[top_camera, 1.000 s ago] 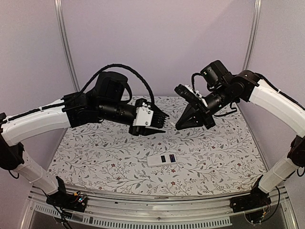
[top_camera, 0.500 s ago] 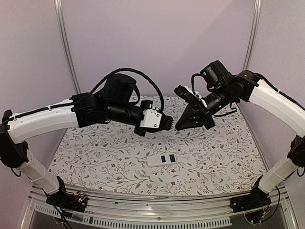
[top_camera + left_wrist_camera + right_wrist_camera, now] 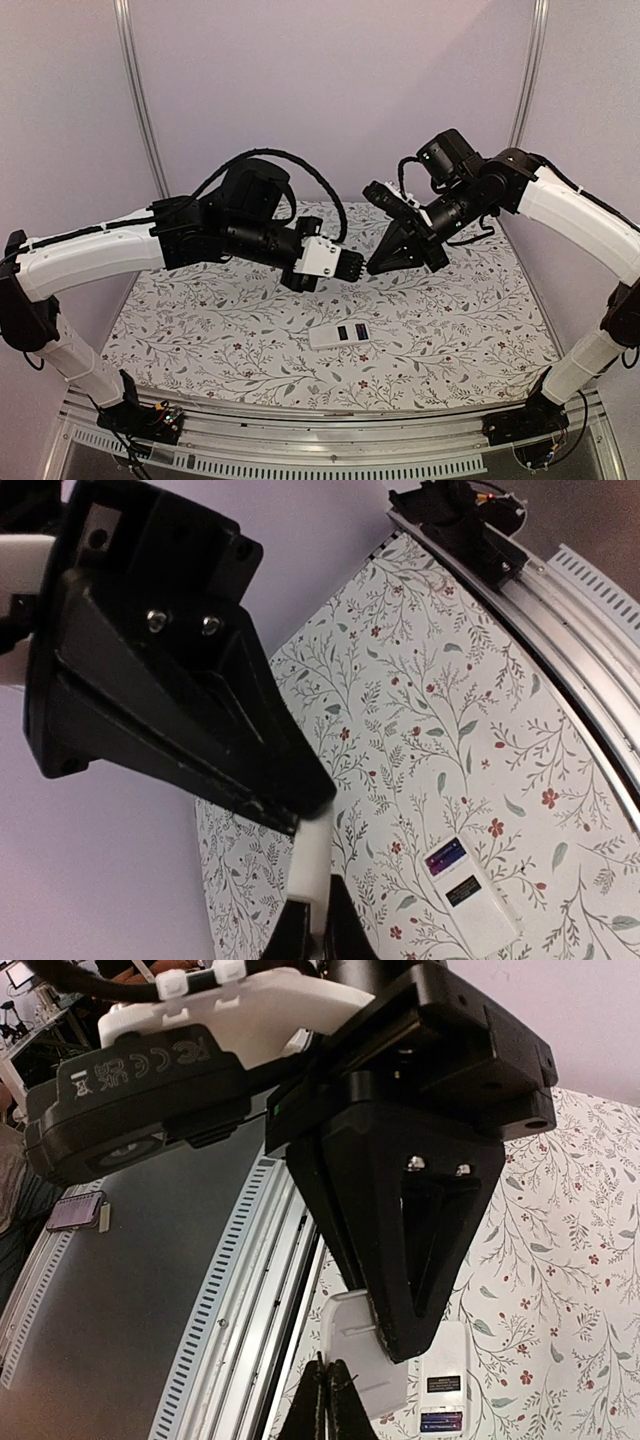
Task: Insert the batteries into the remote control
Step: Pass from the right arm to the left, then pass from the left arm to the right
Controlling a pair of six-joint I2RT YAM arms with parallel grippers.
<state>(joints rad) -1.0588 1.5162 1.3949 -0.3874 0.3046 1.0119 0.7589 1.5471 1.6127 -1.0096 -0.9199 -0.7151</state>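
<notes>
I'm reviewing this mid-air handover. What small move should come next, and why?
Probably open the right pincer. The left pincer has just closed on the small flat white plastic piece that the right one also grips, above the white rectangular remote control; one must let go.

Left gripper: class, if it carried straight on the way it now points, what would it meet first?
The right gripper, which stands tip to tip with the left gripper. Only the small white piece that both seem to pinch lies between them.
</notes>
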